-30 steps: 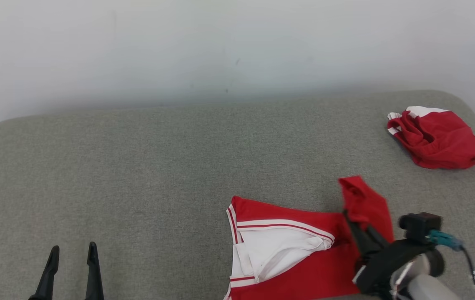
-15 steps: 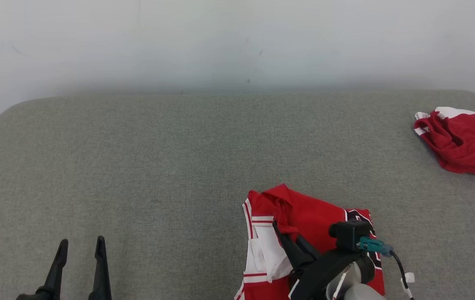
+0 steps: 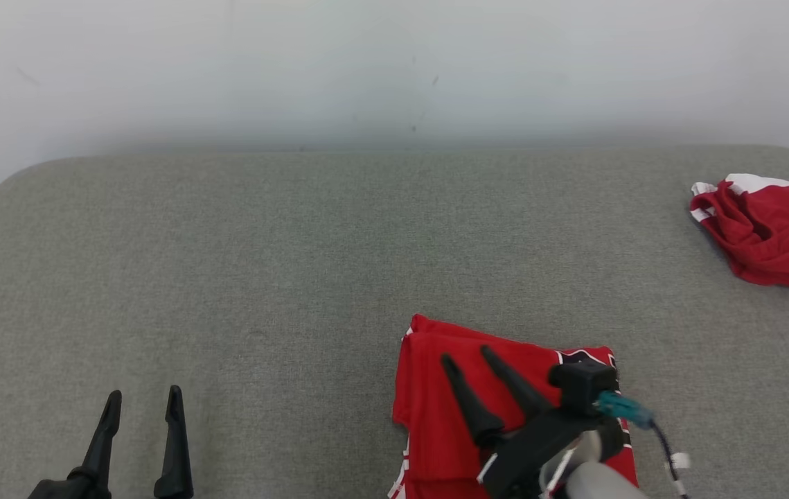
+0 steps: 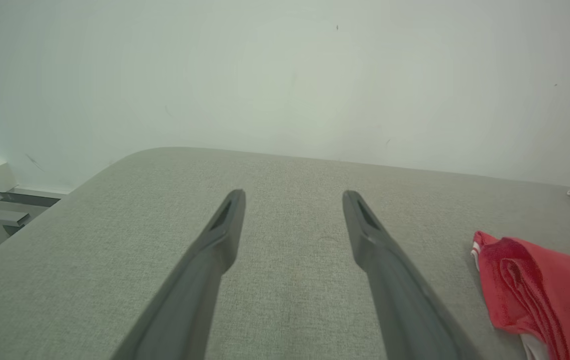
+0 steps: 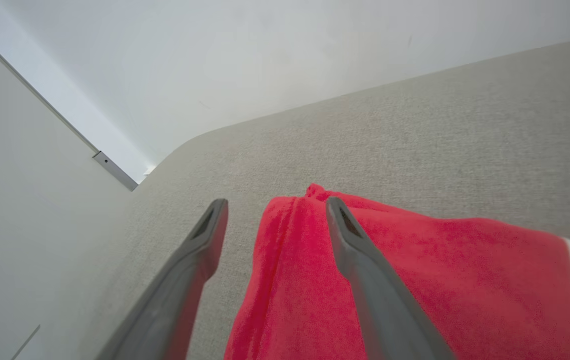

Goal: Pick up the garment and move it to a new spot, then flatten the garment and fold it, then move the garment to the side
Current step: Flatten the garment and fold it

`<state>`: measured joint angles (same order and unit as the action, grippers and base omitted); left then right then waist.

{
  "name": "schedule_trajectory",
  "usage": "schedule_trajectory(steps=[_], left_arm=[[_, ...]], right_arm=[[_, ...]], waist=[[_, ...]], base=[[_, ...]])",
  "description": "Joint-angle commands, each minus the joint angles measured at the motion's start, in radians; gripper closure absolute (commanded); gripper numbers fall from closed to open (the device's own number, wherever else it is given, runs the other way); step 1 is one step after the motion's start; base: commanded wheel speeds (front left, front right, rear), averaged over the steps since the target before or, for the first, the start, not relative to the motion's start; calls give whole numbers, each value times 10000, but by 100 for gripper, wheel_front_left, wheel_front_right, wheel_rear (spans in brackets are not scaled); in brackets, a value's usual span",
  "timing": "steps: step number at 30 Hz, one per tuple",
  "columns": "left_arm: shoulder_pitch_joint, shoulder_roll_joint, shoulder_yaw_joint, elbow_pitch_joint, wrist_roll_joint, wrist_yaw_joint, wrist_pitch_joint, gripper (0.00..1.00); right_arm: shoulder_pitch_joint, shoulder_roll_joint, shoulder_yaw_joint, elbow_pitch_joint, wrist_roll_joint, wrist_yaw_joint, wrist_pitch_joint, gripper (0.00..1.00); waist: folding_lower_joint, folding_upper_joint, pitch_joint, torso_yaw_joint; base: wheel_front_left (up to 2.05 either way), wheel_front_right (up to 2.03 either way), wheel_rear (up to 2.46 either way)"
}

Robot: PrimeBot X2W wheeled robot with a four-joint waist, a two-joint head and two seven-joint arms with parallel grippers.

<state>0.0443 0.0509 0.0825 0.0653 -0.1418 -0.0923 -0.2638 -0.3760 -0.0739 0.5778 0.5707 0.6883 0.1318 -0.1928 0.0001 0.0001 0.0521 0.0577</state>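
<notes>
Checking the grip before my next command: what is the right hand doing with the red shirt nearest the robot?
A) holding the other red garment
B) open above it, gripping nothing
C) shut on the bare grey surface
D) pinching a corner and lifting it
B: the right hand has its fingers apart over the folded red shirt, no cloth pinched between them, and the shirt lies on the grey surface.

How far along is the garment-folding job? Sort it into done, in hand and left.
Done: the red garment lies folded over on the grey surface. In hand: nothing; the right claw hovers open above the fold, and the left claw is open, well apart. Left: probably moving it aside.
</notes>
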Motion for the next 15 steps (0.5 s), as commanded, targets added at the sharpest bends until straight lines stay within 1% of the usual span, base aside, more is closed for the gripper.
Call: schedule_trajectory(steps=[1, 4, 8, 12, 15], left_arm=[[-65, -3, 24, -21, -21, 24, 0, 0], [-25, -4, 61, -58, 16, 23, 0, 0], [83, -5, 121, -117, 83, 26, 0, 0], [231, -1, 235, -197, 102, 38, 0, 0], [270, -4, 326, -278, 115, 41, 0, 0]], right_arm=[[-62, -241, -56, -47, -78, -24, -148, 0], [-25, -576, -264, -348, -158, -24, -467, 0], [219, -1181, -775, -921, -568, -24, -672, 0], [636, -1595, -1655, -1746, -1232, -24, -724, 0], [1235, -1692, -2497, -2514, -1720, -24, -721, 0]], waist=[[-1, -1, -66, -84], [-1, -1, -171, -218], [-1, -1, -319, -397], [-1, -1, -457, -576], [-1, -1, -501, -674]], base=[[0, 0, 0], [0, 0, 0], [0, 0, 0], [0, 0, 0], [0, 0, 0]])
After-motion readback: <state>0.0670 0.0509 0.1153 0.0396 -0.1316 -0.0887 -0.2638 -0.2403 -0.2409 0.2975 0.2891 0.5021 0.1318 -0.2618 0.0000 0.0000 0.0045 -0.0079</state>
